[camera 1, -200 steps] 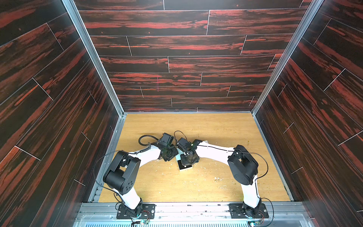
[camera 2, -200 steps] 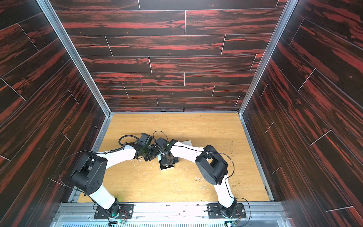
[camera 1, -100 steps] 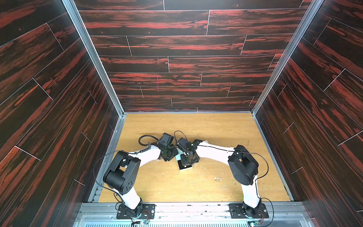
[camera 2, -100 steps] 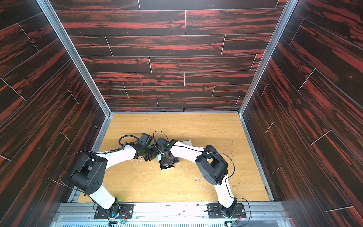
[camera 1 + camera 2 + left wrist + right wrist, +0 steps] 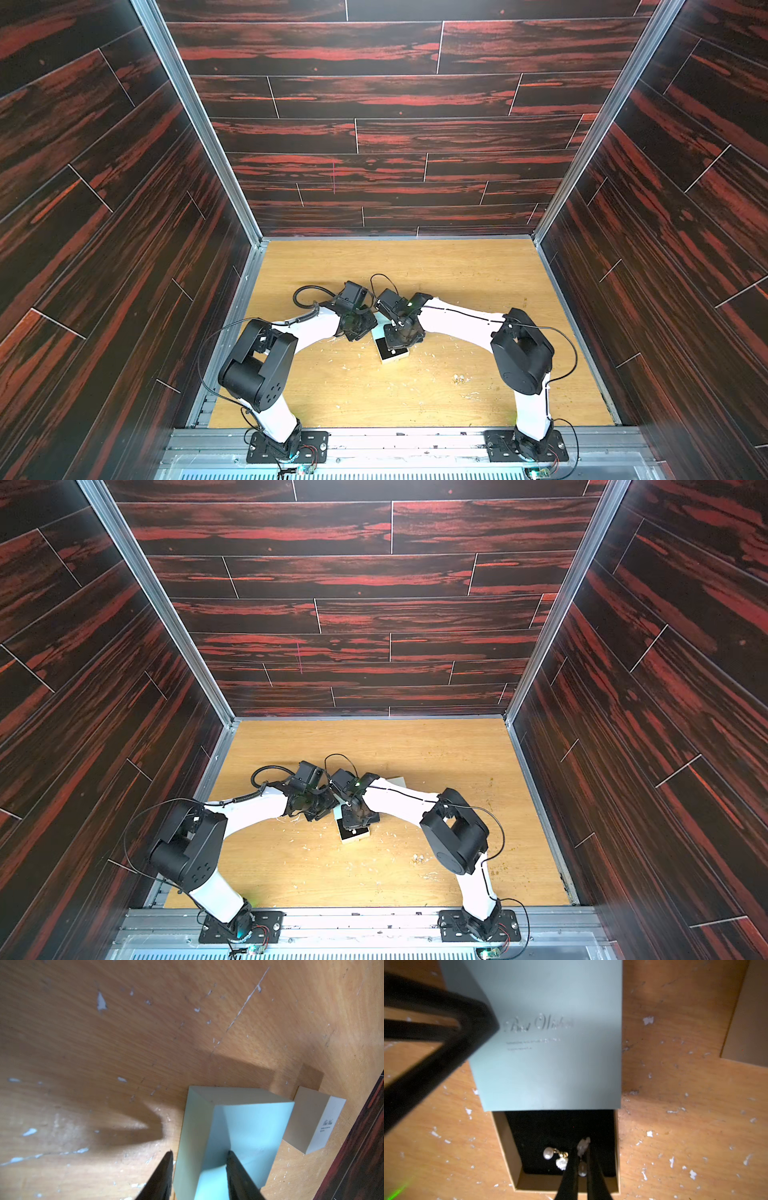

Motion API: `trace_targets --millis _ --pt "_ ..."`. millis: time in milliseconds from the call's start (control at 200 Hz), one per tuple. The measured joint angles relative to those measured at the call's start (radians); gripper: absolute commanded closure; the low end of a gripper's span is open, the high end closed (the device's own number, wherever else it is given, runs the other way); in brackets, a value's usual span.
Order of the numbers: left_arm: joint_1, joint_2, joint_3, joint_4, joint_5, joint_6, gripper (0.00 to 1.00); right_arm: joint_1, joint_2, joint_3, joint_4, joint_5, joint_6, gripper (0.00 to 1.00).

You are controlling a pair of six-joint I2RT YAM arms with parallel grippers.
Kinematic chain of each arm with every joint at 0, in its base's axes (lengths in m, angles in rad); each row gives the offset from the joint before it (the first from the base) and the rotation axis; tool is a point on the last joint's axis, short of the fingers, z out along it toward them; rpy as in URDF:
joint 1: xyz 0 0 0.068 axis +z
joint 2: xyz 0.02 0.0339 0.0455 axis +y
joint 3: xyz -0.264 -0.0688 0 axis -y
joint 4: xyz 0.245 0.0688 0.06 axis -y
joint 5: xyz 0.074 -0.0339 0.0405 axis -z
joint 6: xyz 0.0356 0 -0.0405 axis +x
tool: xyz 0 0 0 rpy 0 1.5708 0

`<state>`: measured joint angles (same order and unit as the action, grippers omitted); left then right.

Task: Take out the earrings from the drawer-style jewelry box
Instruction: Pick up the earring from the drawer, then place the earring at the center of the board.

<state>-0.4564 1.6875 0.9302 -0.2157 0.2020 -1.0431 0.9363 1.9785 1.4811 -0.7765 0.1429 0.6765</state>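
Observation:
The drawer-style jewelry box [image 5: 550, 1043] is a pale sleeve with script lettering, lying mid-table [image 5: 392, 354] [image 5: 353, 834]. Its black-lined tray [image 5: 560, 1126] is pulled out. My left gripper [image 5: 199, 1153], part shut, steadies the sleeve [image 5: 239, 1126] at its edge, one finger over the top and the other beside it. In the tray, my right gripper [image 5: 581, 1152] is shut on one of the earrings [image 5: 582, 1168], a pearl with a pale cluster, pinched between the fingertips. The other earring [image 5: 556, 1156] lies loose on the black lining beside it. In both top views the gripper heads hide all but a white speck of the earrings.
A second pale box with small lettering [image 5: 315, 1122] stands just beyond the held one, partly behind the right arm [image 5: 397, 781]. White flecks dot the wooden tabletop [image 5: 457, 291]. Dark panelled walls close in three sides.
My right gripper's fingers have closed on the earring in the tray. The left arm has stayed where it was; the right gripper has risen a little.

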Motion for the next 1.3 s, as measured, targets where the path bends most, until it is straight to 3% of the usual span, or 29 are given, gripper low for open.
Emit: trace_targets --millis 301,556,812,1298 --pt "0.0 0.0 0.0 0.0 0.0 0.0 0.56 0.0 -0.053 -0.02 -0.009 0.0 0.004 0.92" --pt "0.0 0.0 0.0 0.0 0.0 0.0 0.56 0.015 -0.244 -0.243 0.014 -0.042 0.002 0.92" --pt "0.0 0.0 0.0 0.0 0.0 0.004 0.56 0.034 -0.28 -0.425 0.044 -0.14 0.003 0.91" --pt "0.0 0.0 0.001 -0.001 0.0 0.007 0.56 0.034 -0.278 -0.439 0.063 -0.181 -0.001 0.84"
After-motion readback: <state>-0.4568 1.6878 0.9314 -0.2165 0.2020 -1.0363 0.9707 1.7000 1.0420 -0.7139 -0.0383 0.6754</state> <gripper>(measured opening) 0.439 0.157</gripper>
